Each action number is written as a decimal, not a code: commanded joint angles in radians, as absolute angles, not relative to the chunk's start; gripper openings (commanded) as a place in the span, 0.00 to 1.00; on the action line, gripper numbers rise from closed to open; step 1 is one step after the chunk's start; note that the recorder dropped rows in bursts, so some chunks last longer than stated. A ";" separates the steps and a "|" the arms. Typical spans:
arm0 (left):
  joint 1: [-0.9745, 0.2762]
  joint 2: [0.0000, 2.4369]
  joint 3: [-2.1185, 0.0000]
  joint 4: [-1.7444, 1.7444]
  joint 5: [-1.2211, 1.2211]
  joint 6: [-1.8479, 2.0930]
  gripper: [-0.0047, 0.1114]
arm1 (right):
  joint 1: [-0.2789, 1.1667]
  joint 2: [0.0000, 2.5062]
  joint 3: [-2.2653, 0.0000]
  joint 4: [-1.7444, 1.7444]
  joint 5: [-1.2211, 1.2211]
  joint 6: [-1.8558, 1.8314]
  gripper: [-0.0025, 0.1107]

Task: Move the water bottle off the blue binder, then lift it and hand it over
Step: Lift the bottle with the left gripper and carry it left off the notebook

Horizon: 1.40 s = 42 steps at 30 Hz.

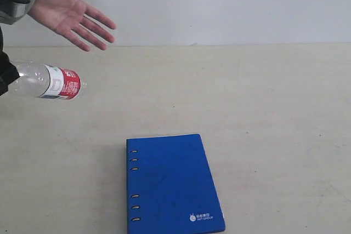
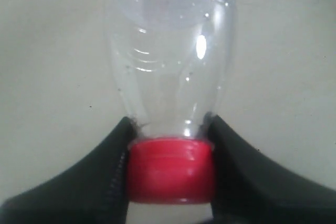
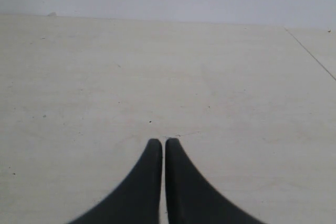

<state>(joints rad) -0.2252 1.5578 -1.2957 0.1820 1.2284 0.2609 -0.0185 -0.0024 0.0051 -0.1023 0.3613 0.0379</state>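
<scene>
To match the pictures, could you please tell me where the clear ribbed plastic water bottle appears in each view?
Exterior view: the clear plastic water bottle lies sideways in the air at the left edge, below a person's open hand.
Left wrist view: centre, red cap clamped by the left end effector.
Right wrist view: not in it.
Shared landmark: the beige tabletop.

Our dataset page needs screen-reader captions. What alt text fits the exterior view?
A clear water bottle juts in sideways from the left edge, just below a person's open, outstretched hand. A closed blue binder lies by itself on the pale table in the foreground.
</scene>
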 commanded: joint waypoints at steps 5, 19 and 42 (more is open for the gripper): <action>-0.172 1.591 -1.301 0.226 1.221 0.153 0.08 | -0.016 0.000 0.000 -0.108 0.356 0.044 0.02; -0.111 1.633 -1.301 0.259 1.221 0.105 0.08 | -0.016 0.000 0.000 -0.108 0.356 0.044 0.02; -0.111 1.622 -1.196 0.129 1.221 0.173 0.08 | -0.016 0.000 0.000 -0.108 0.356 0.044 0.02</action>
<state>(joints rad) -0.1090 1.6019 -1.2146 0.1315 1.2330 0.2224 -0.0185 -0.0024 0.0051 -0.1023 0.3613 0.0416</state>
